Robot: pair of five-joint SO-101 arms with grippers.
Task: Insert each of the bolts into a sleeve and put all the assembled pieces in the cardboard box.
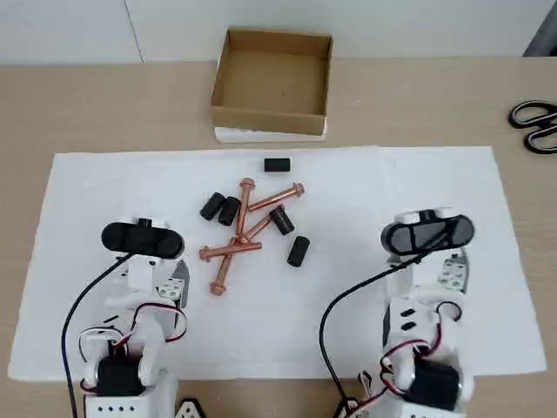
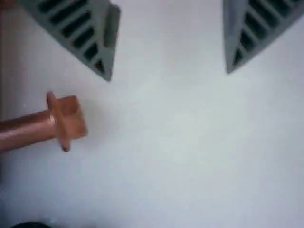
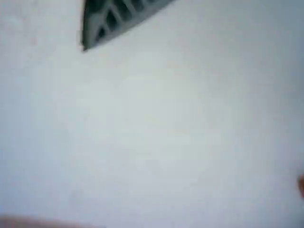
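- The left gripper [image 2: 168, 73] is hanging just above the white sheet [image 1: 104, 187] with its jaws standing wide apart and nothing between them.
- One bolt's flanged head [image 2: 66, 121] is lying just beside one of those jaws, not yet touching it.
- The right gripper [image 1: 450, 266] is sitting over bare sheet. I cannot tell whether it is apart or together.
- The copper-coloured bolts [image 1: 231, 250] are lying in a loose, criss-crossed heap on the arms' side of the cardboard box [image 1: 228, 83], some overlapping.
- The black sleeves [image 1: 298, 251] are scattered through and around that heap. One sleeve [image 1: 277, 165] is lying nearest the box, apart from the others.
- The box is sitting open, with no assembled pieces in it, and no bolt is seated in a sleeve yet.
- Handling, as I'm judging it: the bolts are looking like stiff, smooth metal, probably light, and their round shanks are likely to roll or slip under a skewed pinch.
- The best hold is looking like mid-shank, squarely across, leaving the plain end free to enter a sleeve.
- The sleeves are looking short and round, so they may tip or roll. Gripping across the outer wall would keep the bore clear.
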